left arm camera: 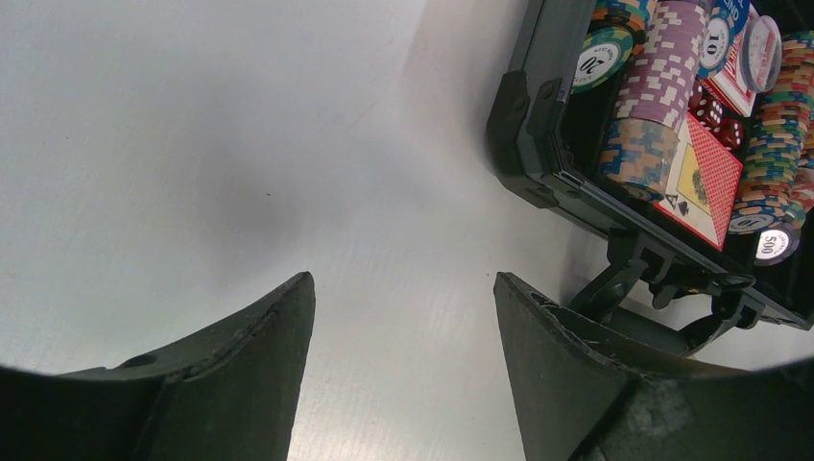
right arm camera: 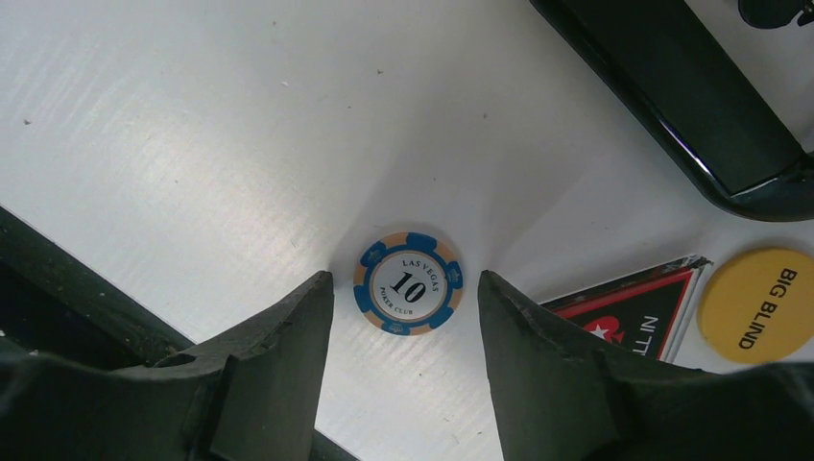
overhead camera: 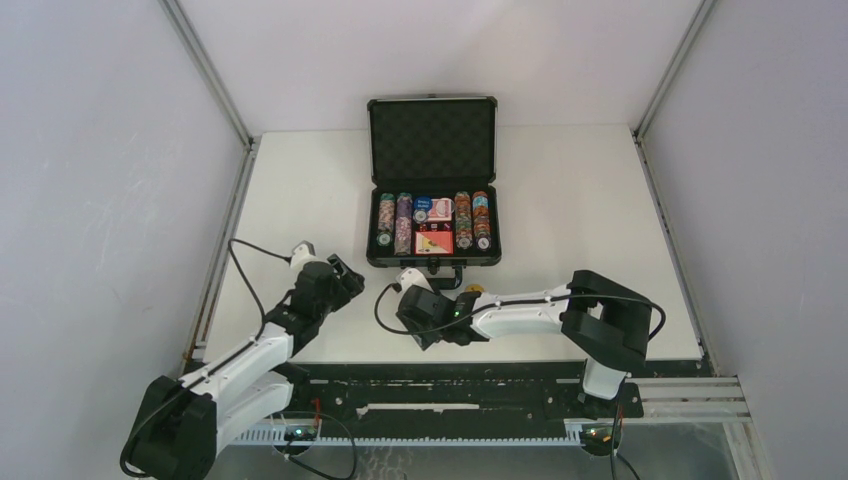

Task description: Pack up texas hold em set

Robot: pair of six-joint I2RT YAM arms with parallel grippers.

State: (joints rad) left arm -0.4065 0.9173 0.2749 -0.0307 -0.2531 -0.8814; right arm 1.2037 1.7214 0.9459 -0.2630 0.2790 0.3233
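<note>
The black briefcase [overhead camera: 433, 262] stands open at mid table, lid up, holding rows of multicoloured poker chips [overhead camera: 403, 222], red card boxes [overhead camera: 433, 241] and red dice [left arm camera: 708, 112]. A blue and tan "10" poker chip [right arm camera: 408, 283] lies flat on the table just ahead of my right gripper [right arm camera: 403, 280], which is open and empty above it. Beside it lie a yellow "BIG BLIND" dealer button [right arm camera: 761, 304] and a black and red card [right arm camera: 638, 315]. My left gripper [left arm camera: 403, 279] is open and empty over bare table, left of the case's front corner [left arm camera: 523, 144].
The case handle [left arm camera: 662, 307] sticks out at its front edge, close to my left gripper's right finger [left arm camera: 557, 365]. White walls enclose the table on three sides. A black rail [overhead camera: 450, 385] runs along the near edge.
</note>
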